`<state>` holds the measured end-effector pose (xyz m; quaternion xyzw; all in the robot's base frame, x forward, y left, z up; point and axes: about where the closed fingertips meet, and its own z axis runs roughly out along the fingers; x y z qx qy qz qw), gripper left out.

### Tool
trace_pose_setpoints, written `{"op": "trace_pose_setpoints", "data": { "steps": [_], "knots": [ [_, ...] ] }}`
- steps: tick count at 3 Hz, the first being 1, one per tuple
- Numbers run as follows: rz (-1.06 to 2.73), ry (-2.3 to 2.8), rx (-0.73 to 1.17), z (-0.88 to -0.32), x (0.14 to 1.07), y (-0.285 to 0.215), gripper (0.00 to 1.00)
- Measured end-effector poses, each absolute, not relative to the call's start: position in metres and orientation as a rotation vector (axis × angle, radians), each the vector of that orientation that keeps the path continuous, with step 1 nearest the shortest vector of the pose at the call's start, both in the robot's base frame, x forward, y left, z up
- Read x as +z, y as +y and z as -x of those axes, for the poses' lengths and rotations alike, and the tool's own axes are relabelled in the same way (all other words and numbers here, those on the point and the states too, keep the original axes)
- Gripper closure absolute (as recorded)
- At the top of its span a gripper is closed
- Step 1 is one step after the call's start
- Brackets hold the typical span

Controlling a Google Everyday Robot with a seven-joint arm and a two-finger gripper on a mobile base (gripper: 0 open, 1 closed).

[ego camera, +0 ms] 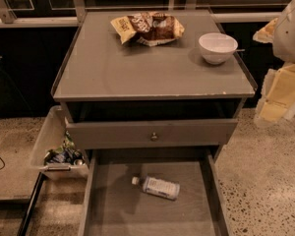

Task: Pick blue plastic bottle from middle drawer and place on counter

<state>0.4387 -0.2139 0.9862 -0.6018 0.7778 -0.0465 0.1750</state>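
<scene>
- Blue plastic bottle (pixel 157 187) lies on its side on the floor of the middle drawer (pixel 115 203), approx centre, white cap pointing left & slightly to the back
- Middle drawer is pulled wide open, its bare grey floor showing round the bottle; nothing touches the bottle
- Pincer (pixel 278 95) is at the right edge of view, pale yellow & white, just off the counter's right side, above the speckled floor (pixel 265 181); well apart from the bottle; it's spread wide
- Counter (pixel 137 68) carries a brown-and-yellow snack bag (pixel 147 27) at the back, centre, & a white bowl (pixel 218 47) at back right, upright; the two are apart
- Drawer front (pixel 113 133) w/ small round knob (pixel 154 136) sits above the open drawer
- Pale bin (pixel 45 139) w/ mixed clutter stands on the floor left of the cabinet
</scene>
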Motion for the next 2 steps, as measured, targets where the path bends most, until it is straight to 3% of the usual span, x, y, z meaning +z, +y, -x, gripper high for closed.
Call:
{"op": "trace_pose_setpoints", "data": {
  "steps": [2],
  "knots": [
    [1.695,2.207,-0.13,-0.4414,0.9754,-0.215,0.0]
  ]
}}
